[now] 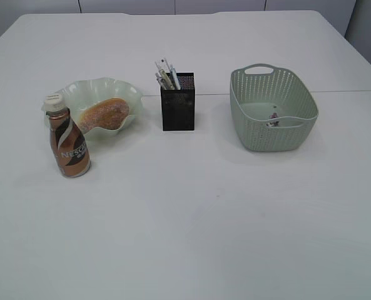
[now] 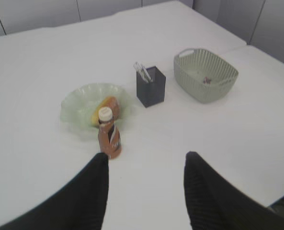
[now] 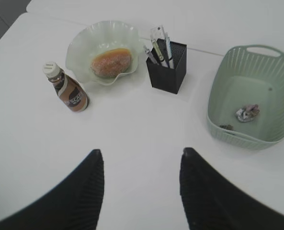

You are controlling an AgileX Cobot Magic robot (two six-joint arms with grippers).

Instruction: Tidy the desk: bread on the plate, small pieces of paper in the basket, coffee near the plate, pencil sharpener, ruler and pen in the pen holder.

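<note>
Soft, even light from above fills all three views, and the white bench [image 1: 191,237] is bright without harsh glare. Shadows are faint and short: a pale smudge lies beside the bottle [image 1: 69,146] and under the basket [image 1: 273,109]. The left wrist view is the softest, slightly hazy, with the black tool [image 2: 146,191] blurred in the foreground. The right wrist view is sharper, its colours cool and greenish.
</note>
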